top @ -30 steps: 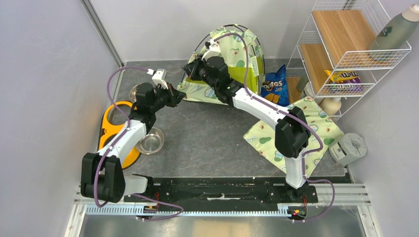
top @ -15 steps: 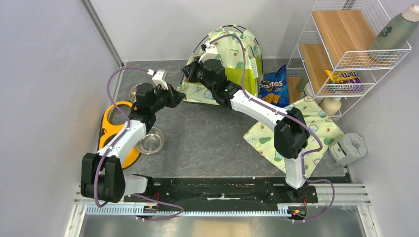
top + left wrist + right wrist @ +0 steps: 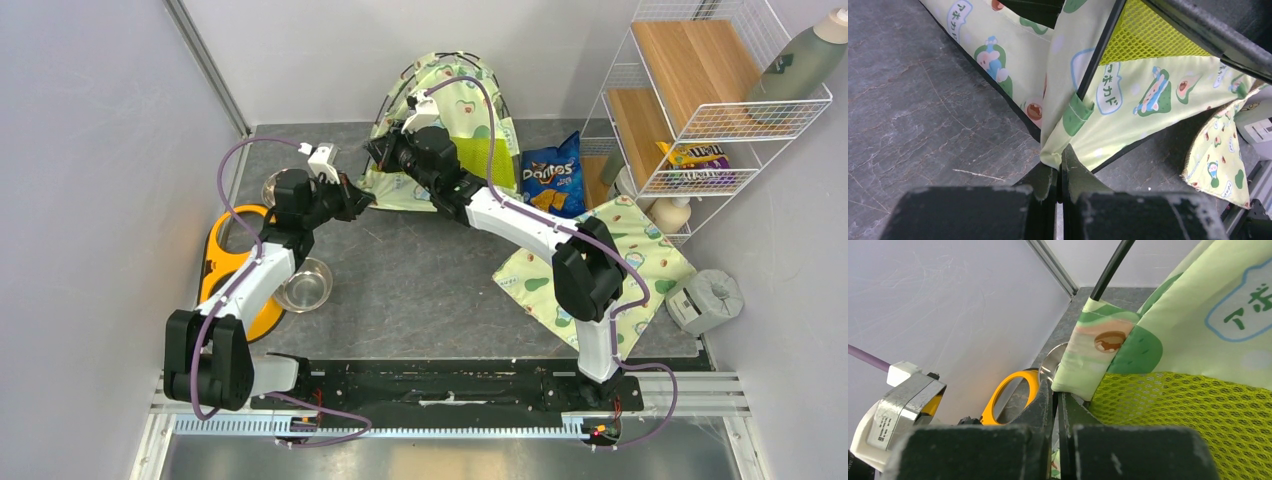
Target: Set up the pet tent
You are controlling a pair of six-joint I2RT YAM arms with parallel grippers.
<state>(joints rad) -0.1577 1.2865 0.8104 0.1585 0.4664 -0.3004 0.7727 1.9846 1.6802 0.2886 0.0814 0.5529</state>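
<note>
While upright, pet tent (image 3: pixel 508 135) in both jaws.

**Right gripper (image 3: pixel 1055 399) closed at the fabric edge of the pet tent (image 3: pixel 1198 305)**
The fingers are pressed together on a printed fabric corner, and lime-green mesh (image 3: pixel 1188 420) is seen just to their right. A thin black pole (image 3: pixel 1110 267) is seen rising from the fabric. Beyond, a yellow-orange ring (image 3: pixel 1008 387) and a metal bowl rim (image 3: pixel 1048 362) are seen by the grey wall (image 3: pixel 948 300).
</note>
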